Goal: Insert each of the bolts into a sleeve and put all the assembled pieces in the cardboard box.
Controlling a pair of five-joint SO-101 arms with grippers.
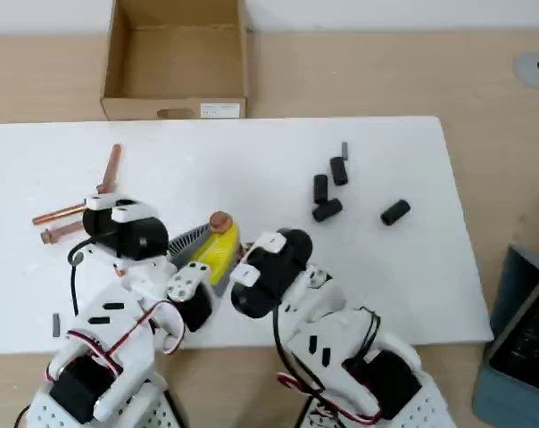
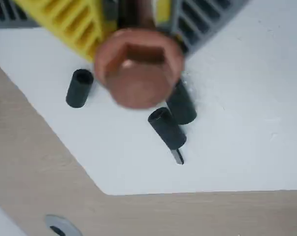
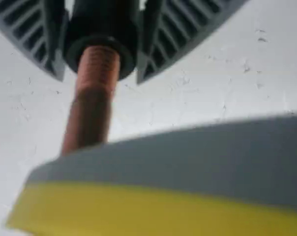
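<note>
My left gripper point(image 2: 138, 14) pinched bolt point(image 2: 138, 69); my right gripper point(image 3: 102, 46) clamped sleeve point(image 3: 102, 19), bolt tip just inside it, above mat point(image 1: 412, 267) centre. Four spare bolts point(image 1: 60, 214) and four loose sleeves point(image 1: 327, 210) lay on mat. No assembled piece in box point(image 1: 113, 62) beyond mat. First pairing judged underway, none finished.

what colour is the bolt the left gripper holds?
Copper; the bolt shows best in left wrist view.

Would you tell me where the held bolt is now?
High view: the bolt sits mid-table in the left gripper, its tip in the sleeve held by the right gripper.
</note>
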